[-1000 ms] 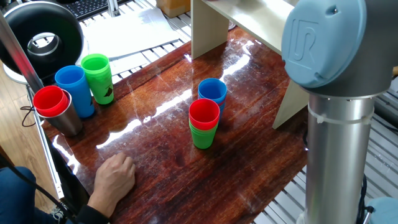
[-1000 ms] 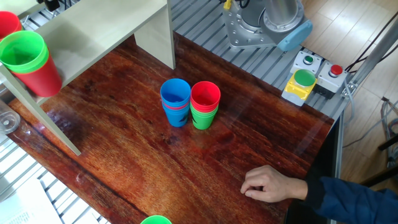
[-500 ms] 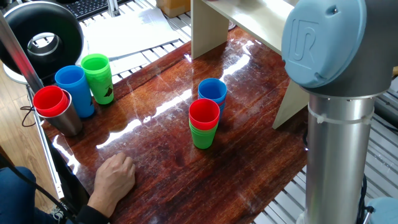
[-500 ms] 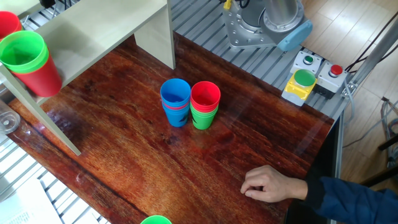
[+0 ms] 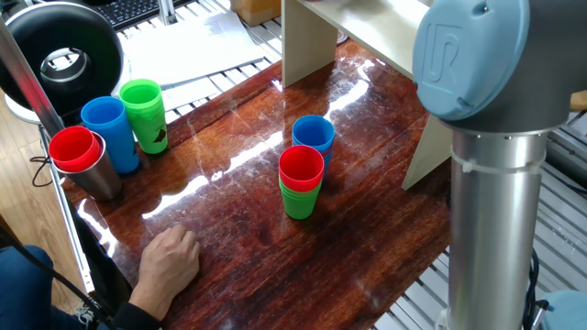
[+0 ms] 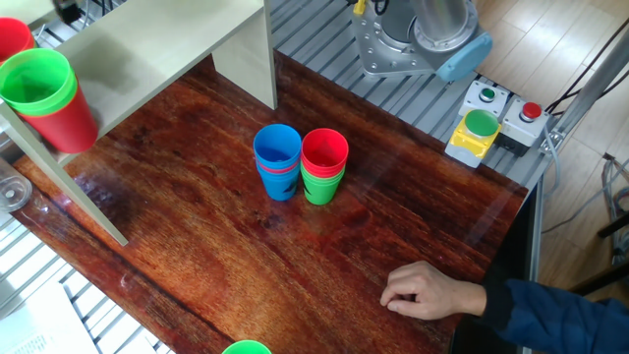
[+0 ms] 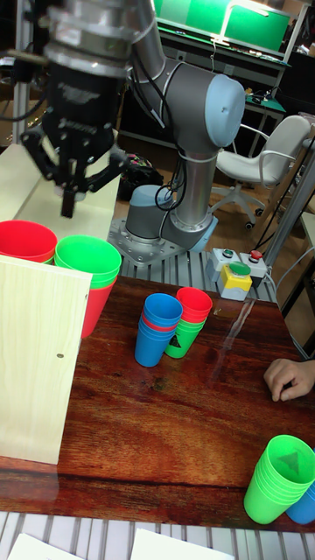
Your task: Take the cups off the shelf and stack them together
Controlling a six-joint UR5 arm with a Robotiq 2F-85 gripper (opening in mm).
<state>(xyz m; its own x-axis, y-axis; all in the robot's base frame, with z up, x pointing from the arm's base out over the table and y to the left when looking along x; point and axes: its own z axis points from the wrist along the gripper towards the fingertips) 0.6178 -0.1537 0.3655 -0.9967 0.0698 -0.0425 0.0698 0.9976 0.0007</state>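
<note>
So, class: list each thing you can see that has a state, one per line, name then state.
gripper: above the shelf, holding nothing; open or shut unclear
shelf: cups on top
green cup: on shelf, upright, nested in a red cup
blue-topped stack: upright on table
red-topped stack: upright, beside the blue-topped stack
person's hand: resting on table

Pincer (image 7: 68, 194) motion-blurred in tall view; finger gap unreadable. Shelf (image 5: 316, 41) top cut by frame edge. Red cup (image 6: 12, 36) on shelf half cropped. Person's hand (image 5: 170, 261): arm runs out of frame.
</note>
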